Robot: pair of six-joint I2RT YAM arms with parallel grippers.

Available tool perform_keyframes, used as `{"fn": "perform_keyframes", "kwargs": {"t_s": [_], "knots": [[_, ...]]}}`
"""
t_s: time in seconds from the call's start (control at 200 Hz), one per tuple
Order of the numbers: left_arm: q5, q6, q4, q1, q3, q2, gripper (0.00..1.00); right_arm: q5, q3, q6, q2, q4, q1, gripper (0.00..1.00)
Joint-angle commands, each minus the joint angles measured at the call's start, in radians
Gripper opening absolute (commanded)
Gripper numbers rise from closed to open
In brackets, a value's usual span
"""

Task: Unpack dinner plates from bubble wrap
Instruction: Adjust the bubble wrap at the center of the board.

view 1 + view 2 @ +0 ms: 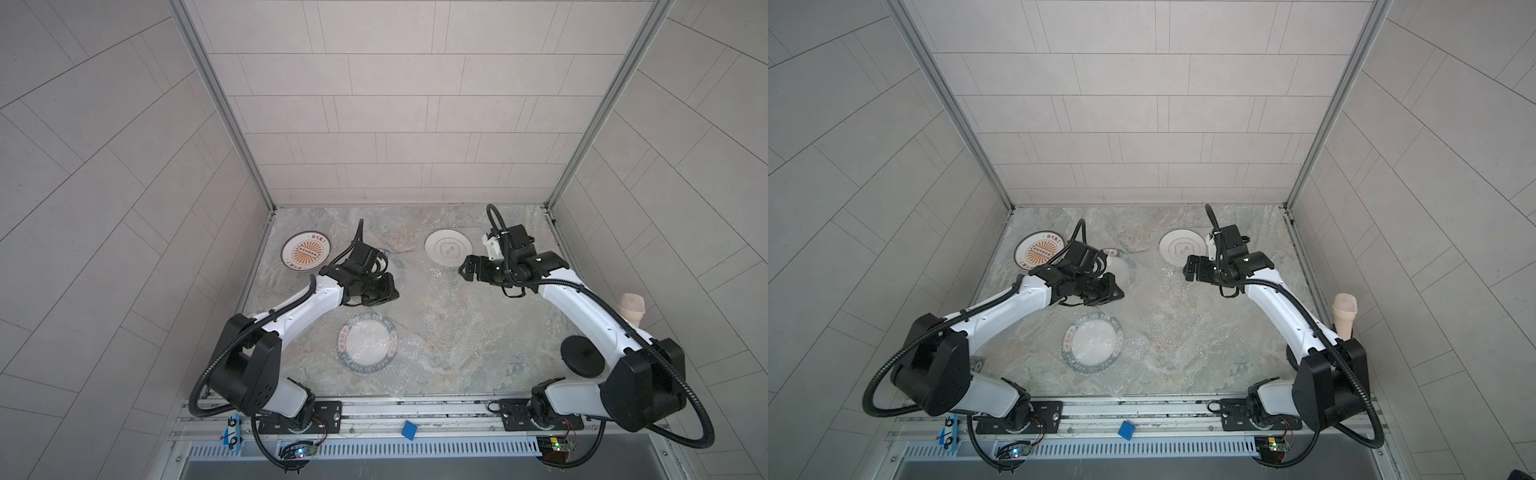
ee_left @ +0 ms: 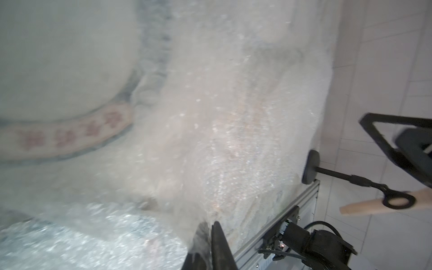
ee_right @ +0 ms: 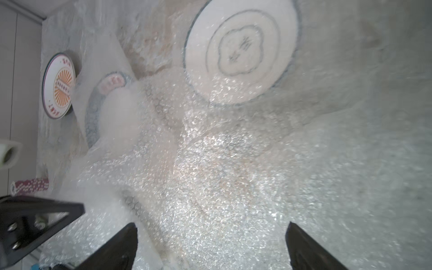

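Here, left jaws clench bubble wrap (image 2: 149, 233) between them; right jaws gape wide above it.

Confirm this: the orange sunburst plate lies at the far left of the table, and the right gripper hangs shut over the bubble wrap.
Not quite. The right gripper is open: the right wrist view shows its jaws spread wide over the bubble wrap. The orange sunburst plate does lie at the far left of the table.

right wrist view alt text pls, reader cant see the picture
The right gripper, fingers wide open, hovers over glittering, crumpled bubble wrap. Beyond it a white plate with grey rings lies partly under the wrap, and an orange sunburst plate sits uncovered further off.
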Motion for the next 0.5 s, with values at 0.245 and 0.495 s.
{"fn": "perform_keyframes", "kwargs": {"t_s": [0.245,0.495], "knots": [[0.081,0.134,-0.036,-0.282,0.513,0.287,0.11,0.025,0.082,0.103,-0.087,-0.132,-0.274,1.0],[0.153,0.116,-0.052,-0.433,0.92,0.7,0.11,0.205,0.132,0.094,-0.228,-0.127,-0.287,1.0]]}}
